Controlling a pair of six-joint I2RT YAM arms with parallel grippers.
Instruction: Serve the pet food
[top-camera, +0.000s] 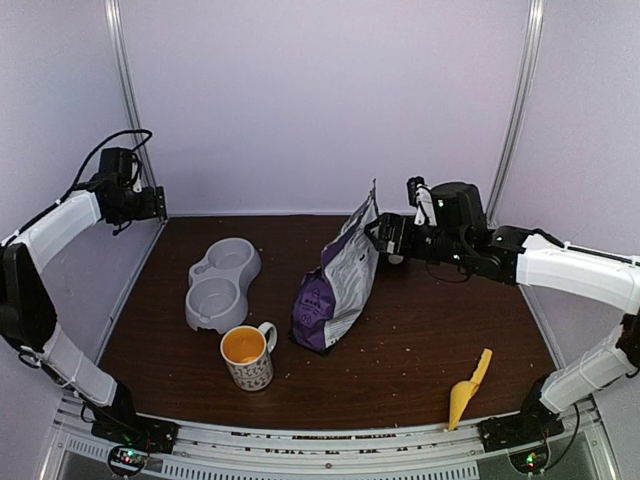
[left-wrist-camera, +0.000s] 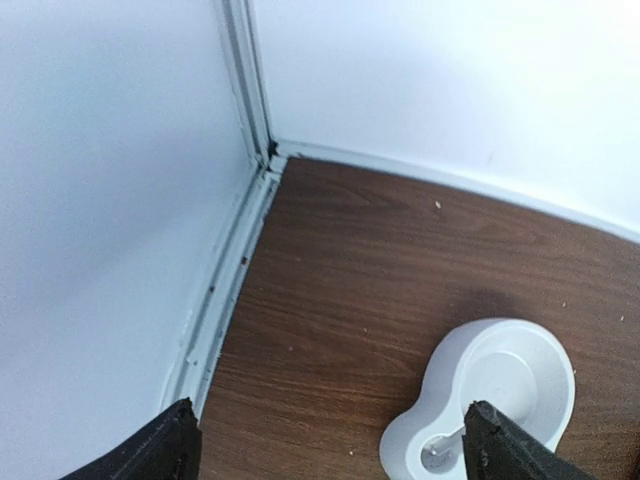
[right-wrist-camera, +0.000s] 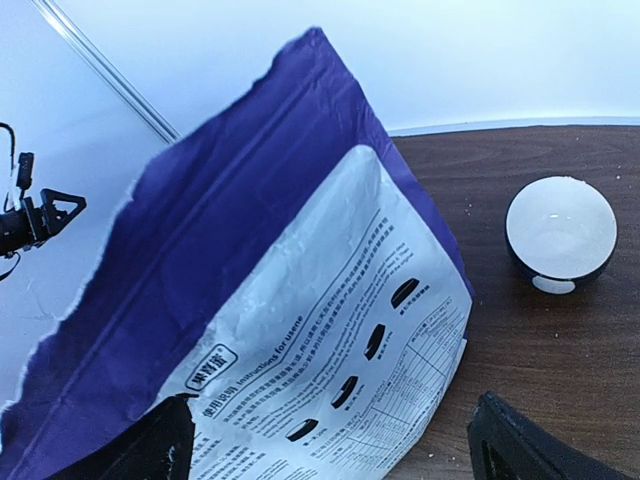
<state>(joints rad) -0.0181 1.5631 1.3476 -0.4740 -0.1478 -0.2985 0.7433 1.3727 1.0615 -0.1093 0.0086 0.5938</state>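
The purple pet-food bag (top-camera: 338, 283) stands slumped in the middle of the table with its torn top up. Its white printed panel (right-wrist-camera: 330, 340) fills part of the right wrist view. The pet food itself is hidden inside the bag. My right gripper (top-camera: 385, 236) hovers at the bag's upper right edge, open. Its fingers (right-wrist-camera: 135, 450) stand wide on either side of the printed panel and grip nothing. My left gripper (top-camera: 152, 203) is raised at the far left corner, open and empty. Below it the grey double bowl (top-camera: 222, 283) lies empty, and one end of the bowl (left-wrist-camera: 495, 385) shows by the left gripper's right fingertip.
A patterned mug (top-camera: 247, 357) with an orange inside stands in front of the double bowl. A yellow scoop (top-camera: 468, 388) lies at the near right. A small dark bowl with a white inside (right-wrist-camera: 560, 232) sits behind the bag. Crumbs dot the wood. Walls close in the left corner (left-wrist-camera: 262, 150).
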